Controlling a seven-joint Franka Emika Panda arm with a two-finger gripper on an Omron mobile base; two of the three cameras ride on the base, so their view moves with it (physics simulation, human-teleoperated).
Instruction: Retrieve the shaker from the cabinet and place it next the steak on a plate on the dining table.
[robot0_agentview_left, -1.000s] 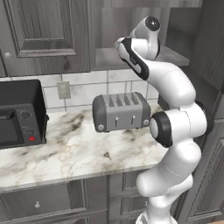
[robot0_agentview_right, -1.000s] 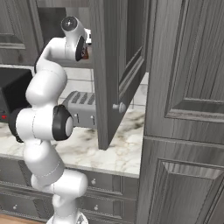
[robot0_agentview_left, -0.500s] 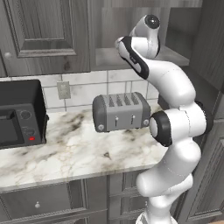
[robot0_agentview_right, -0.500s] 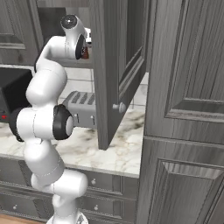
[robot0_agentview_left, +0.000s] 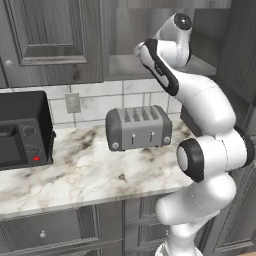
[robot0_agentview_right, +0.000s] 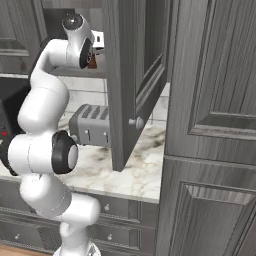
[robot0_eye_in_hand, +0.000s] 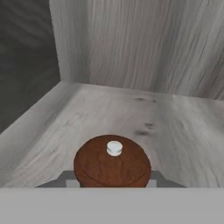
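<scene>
In the hand view, the shaker (robot0_eye_in_hand: 112, 162) sits closest, its round reddish-brown top with a small white knob low in the middle, and the gripper (robot0_eye_in_hand: 112, 181) is closed on it from both sides, the grey fingers (robot0_eye_in_hand: 61, 178) just showing at either flank. It is held just above the pale inner shelf of the cabinet (robot0_eye_in_hand: 131, 57), whose wood-grain back and side walls rise beyond it. From the right base view, the arm reaches up past the open cabinet door (robot0_agentview_right: 137, 75) into the shelf. Below, on the marble counter (robot0_agentview_left: 85, 175), stand a grey toaster (robot0_agentview_left: 139, 127) and a black oven (robot0_agentview_left: 22, 130), well apart.
</scene>
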